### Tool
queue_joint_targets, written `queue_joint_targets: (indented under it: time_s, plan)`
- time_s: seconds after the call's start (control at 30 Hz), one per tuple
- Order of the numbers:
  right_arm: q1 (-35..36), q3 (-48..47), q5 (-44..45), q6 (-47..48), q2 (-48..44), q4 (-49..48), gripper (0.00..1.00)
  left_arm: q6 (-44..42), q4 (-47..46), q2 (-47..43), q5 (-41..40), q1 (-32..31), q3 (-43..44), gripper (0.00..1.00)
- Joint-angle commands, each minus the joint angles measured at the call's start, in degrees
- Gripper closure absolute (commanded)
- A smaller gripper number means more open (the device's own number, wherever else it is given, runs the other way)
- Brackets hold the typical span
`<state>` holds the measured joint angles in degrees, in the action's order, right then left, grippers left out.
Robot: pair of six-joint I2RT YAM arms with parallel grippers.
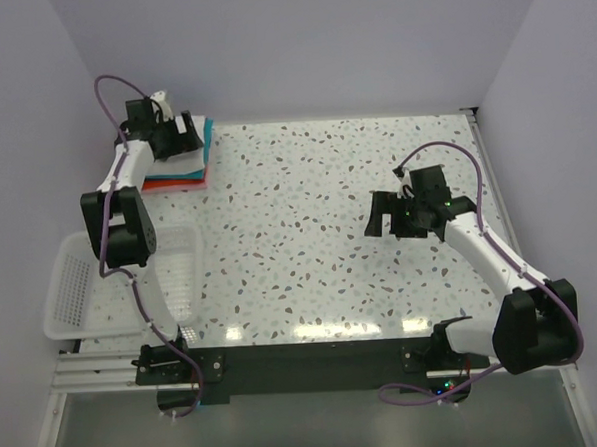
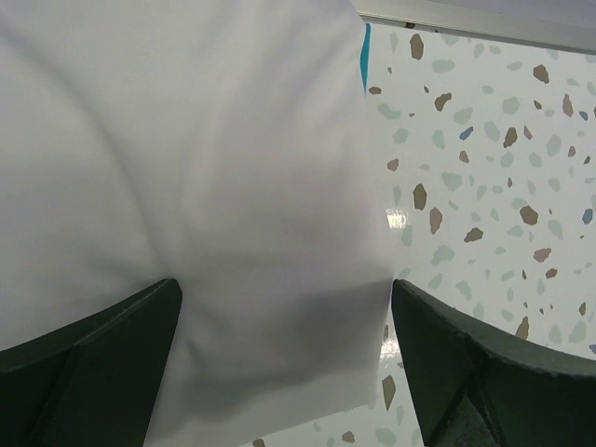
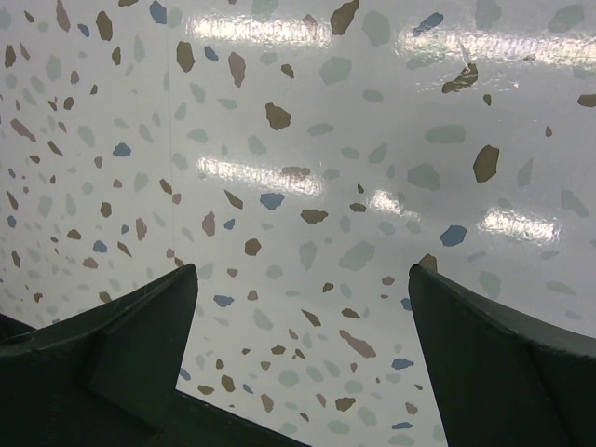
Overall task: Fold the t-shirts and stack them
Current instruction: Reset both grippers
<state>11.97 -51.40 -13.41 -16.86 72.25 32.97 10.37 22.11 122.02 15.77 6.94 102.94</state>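
The t-shirts lie in one folded stack at the table's back left. The white t-shirt [image 1: 175, 168] is on top, the teal one [image 1: 207, 135] shows at the right edge, and the red-orange one [image 1: 174, 184] is at the bottom. My left gripper [image 1: 184, 136] hovers over the stack, open and empty. In the left wrist view the white t-shirt [image 2: 186, 186] fills the space between my fingers [image 2: 102, 345], with a teal sliver [image 2: 366, 56] at its edge. My right gripper [image 1: 381, 217] is open and empty above bare table at the right, also in its wrist view [image 3: 303, 275].
A white plastic mesh basket [image 1: 65, 251] stands at the near left, beside the left arm. The speckled table [image 1: 298, 213] is walled at the back and both sides. The back wall edge [image 2: 484, 20] runs close behind the stack.
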Motion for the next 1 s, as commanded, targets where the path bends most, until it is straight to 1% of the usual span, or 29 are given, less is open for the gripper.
queue_joint_targets:
  time_s: [0.0,0.1,0.2,0.27,0.33,0.37,0.47,0.5,0.57,0.6,0.63,0.67,0.7,0.73,0.77,0.8,0.83,0.9,0.97]
  plan:
    - [-0.2,-1.4,-0.7,0.1,-0.7,-0.5,0.01,-0.4,0.1,-2.0,-0.8,0.1,2.8,0.0]
    - [-0.1,-2.0,-0.4,0.2,-1.6,-0.1,0.01,-0.3,1.2,-3.6,-0.7,0.1,4.5,0.0]
    - [-0.1,-2.7,-0.3,0.2,-3.1,0.5,0.01,0.9,3.3,-7.8,-1.8,0.2,7.5,0.0]
    - [-0.1,-3.3,0.9,-0.4,-4.1,1.2,0.01,3.2,5.0,-10.6,-2.8,0.0,7.3,0.0]
    - [-0.1,-3.3,3.5,-1.1,-6.3,1.6,0.01,6.5,6.2,-15.7,-6.3,-0.6,4.7,0.0]
    - [-0.1,-3.0,4.6,-1.7,-7.4,1.7,0.01,7.9,6.3,-20.1,-9.6,-1.0,0.6,0.0]
    - [-0.2,-2.2,8.3,-2.7,-11.2,1.7,0.01,12.6,6.6,-27.6,-15.3,-4.3,-7.3,0.0]
    - [-0.2,-2.0,9.0,-2.9,-12.0,1.9,0.01,14.0,6.9,-32.8,-20.5,-6.5,-13.0,0.0]
    - [-0.1,-1.4,11.2,-3.4,-14.8,2.6,0.01,17.7,7.7,-37.8,-24.4,-10.4,-18.6,0.0]
    - [-0.1,-1.3,12.1,-3.6,-16.0,2.8,0.01,19.1,7.9,-42.5,-27.3,-12.0,-24.3,0.0]
    - [-0.2,-1.1,12.9,-3.7,-17.0,3.2,0.01,22.4,8.2,-45.0,-28.0,-14.7,-27.2,0.0]
    - [-0.1,-0.6,14.0,-3.9,-19.1,3.5,0.01,23.6,8.2,-47.3,-28.2,-15.9,-30.0,0.0]
    - [-0.1,-0.2,14.5,-4.0,-20.0,3.7,0.01,24.7,7.7,-51.7,-29.1,-18.7,-35.6,0.0]
    - [-0.1,0.3,15.1,-4.1,-21.1,3.7,0.01,27.5,7.7,-53.6,-30.3,-20.2,-37.9,0.0]
    - [-0.1,1.6,15.3,-4.3,-23.1,3.4,0.01,28.6,8.4,-55.3,-31.8,-21.8,-40.0,0.0]
    - [-0.2,2.3,16.0,-4.4,-24.0,3.2,0.01,32.0,10.8,-58.1,-35.5,-24.7,-43.1,0.0]
    - [-0.1,3.0,16.3,-4.5,-24.9,2.9,0.01,33.8,11.9,-59.4,-37.3,-26.0,-44.6,0.0]
    - [-0.2,5.3,18.3,-5.2,-26.8,2.7,0.01,34.6,12.3,-63.1,-39.1,-29.2,-48.5,0.0]
    - [-0.1,8.0,19.6,-6.9,-27.8,2.5,0.01,36.9,13.3,-65.2,-40.8,-30.9,-50.8,0.0]
